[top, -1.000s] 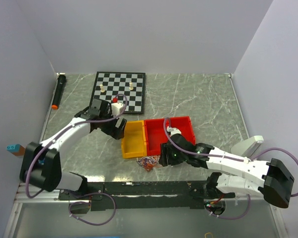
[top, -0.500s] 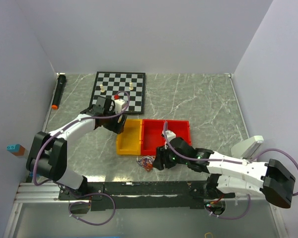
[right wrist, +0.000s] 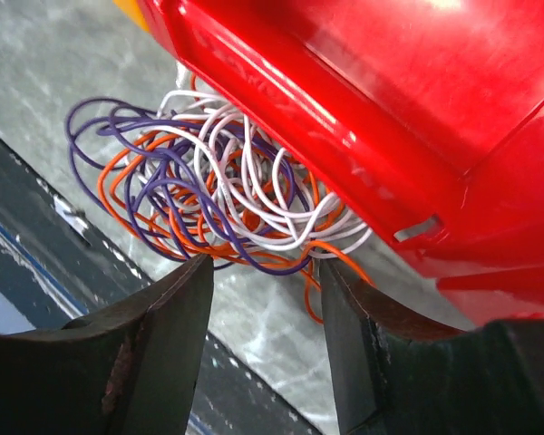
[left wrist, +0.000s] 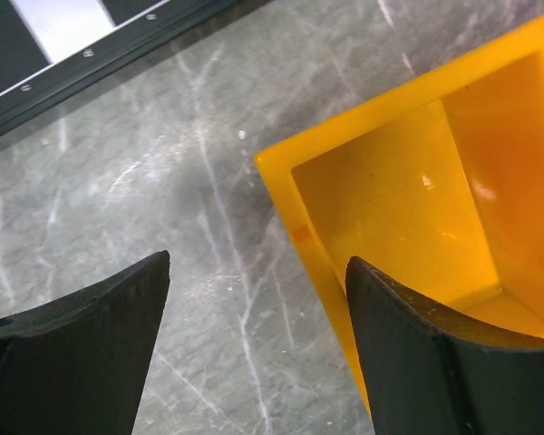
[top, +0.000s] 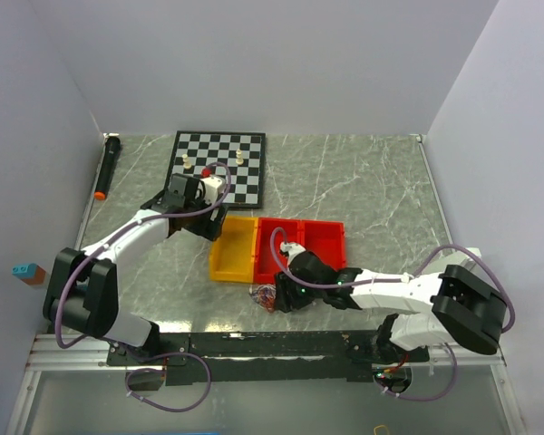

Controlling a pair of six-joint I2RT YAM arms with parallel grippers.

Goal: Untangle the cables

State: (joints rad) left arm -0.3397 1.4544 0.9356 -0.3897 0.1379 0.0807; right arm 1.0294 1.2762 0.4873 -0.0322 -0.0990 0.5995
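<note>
The cables (right wrist: 219,190) are a tangled clump of thin orange, white and purple wires lying on the marble table against the near wall of the red bin (right wrist: 363,100). The clump also shows in the top view (top: 267,295), in front of the bins. My right gripper (right wrist: 265,272) is open, its jaws just short of the clump's near edge, holding nothing; it appears in the top view (top: 283,295) too. My left gripper (left wrist: 257,272) is open and empty, its jaws straddling the left wall of the yellow bin (left wrist: 408,199). In the top view it (top: 213,231) hangs at that bin's far left corner.
A yellow bin (top: 234,248) and a red bin (top: 310,243) stand side by side mid-table. A chessboard (top: 218,168) with a few pieces lies at the back left, a black marker (top: 106,167) along the left wall. A dark rail (right wrist: 63,236) runs along the table's near edge.
My right gripper has moved left, close up to the cable clump. The bins have slid slightly left. My left gripper has shifted a little toward the chessboard.
</note>
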